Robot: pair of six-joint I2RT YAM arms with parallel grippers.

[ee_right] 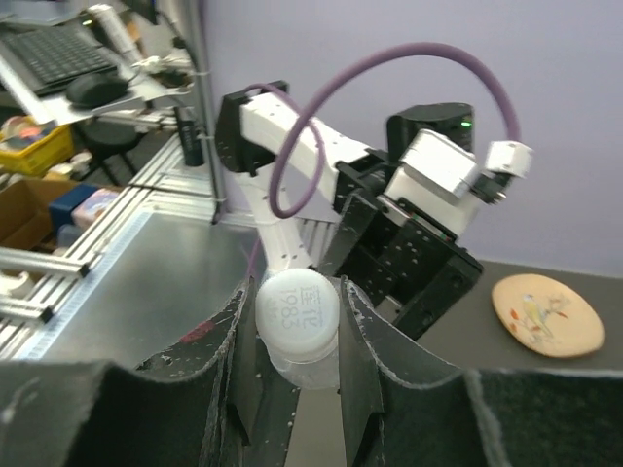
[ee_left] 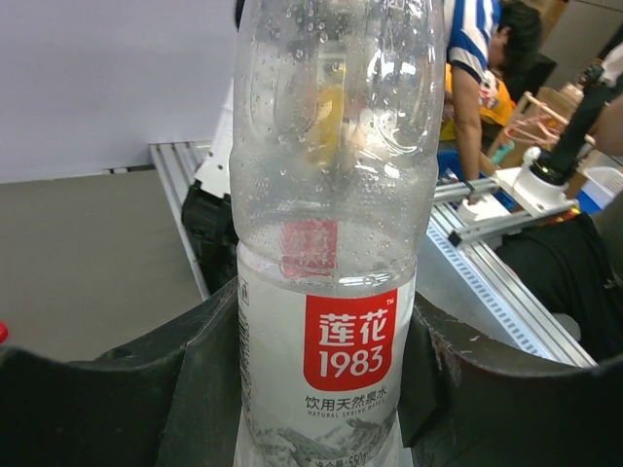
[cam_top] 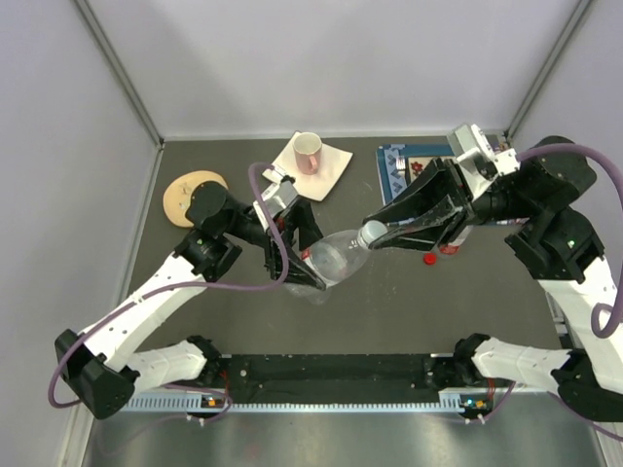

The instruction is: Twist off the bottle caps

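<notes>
A bottle [cam_top: 336, 258] hangs tilted above the counter [cam_top: 409, 306], between the two arms. The left gripper [ee_left: 326, 389] is clamped on its labelled body, and the right gripper [ee_right: 297, 336] is closed around its white cap [ee_right: 297, 309]. A red cap [cam_top: 429, 259] lies on the counter near the right gripper.

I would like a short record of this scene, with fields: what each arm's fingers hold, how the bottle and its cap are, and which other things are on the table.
left fingers: shut on the labelled body of the bottle
right fingers: shut on the cap, one on each side
bottle: clear, tilted, neck toward the right fingers
cap: white, on the neck
red cap: loose on the table
mug: upright on a white plate, far side
round coaster: far left
</notes>
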